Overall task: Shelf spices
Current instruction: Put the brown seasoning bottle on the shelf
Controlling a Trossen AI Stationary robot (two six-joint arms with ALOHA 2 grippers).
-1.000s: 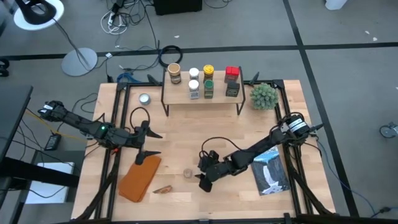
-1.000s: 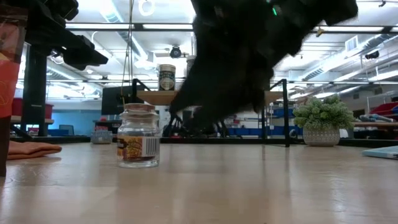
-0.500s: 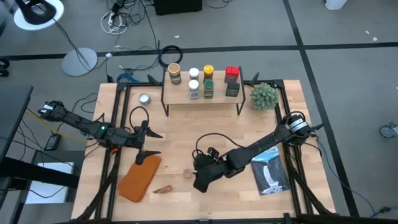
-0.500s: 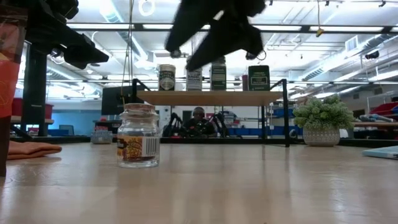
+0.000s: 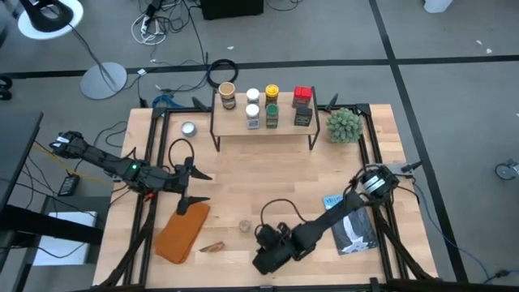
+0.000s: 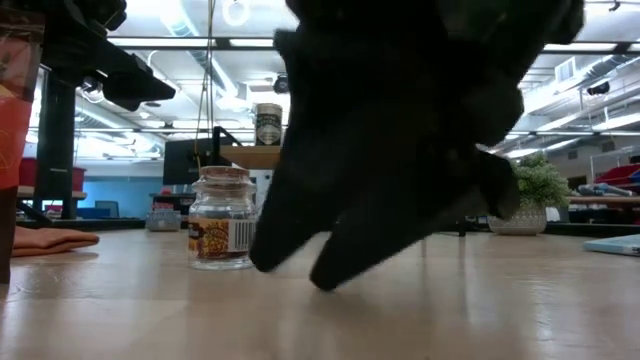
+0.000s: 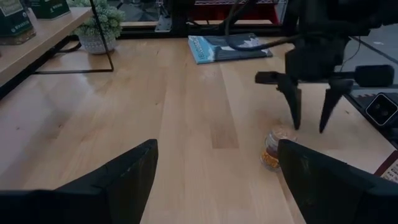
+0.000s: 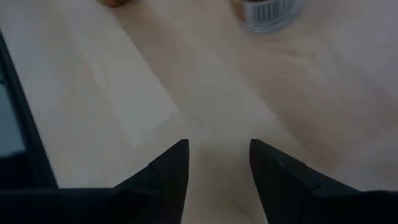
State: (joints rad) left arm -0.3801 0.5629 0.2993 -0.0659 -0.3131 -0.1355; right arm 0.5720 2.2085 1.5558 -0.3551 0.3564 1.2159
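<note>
A small clear jar [image 5: 244, 225] with a pale lid and yellow contents stands upright on the table near the front, apart from both grippers. Several spices [image 5: 270, 105] stand on the wooden shelf [image 5: 284, 130] at the table's far side. My right gripper [image 5: 263, 261] hovers low near the table's front edge, just nearer than the jar [image 8: 268, 11]. Its fingers point down at a slant, stand a little apart and have nothing between them. My left gripper [image 5: 199, 186] waits open at the left, above the table, and faces the jar [image 7: 273, 149].
An orange cloth [image 5: 182, 231] and a small brown object [image 5: 212, 246] lie at the front left. A blue booklet [image 5: 353, 223] lies under the right arm. A green plant ball [image 5: 343, 124] stands right of the shelf, and a flat silver tin [image 5: 189, 128] lies to its left.
My right gripper has swung from just right of the jar toward the table's near edge, rolling its wrist and sinking slightly. The jar has stayed in place.
</note>
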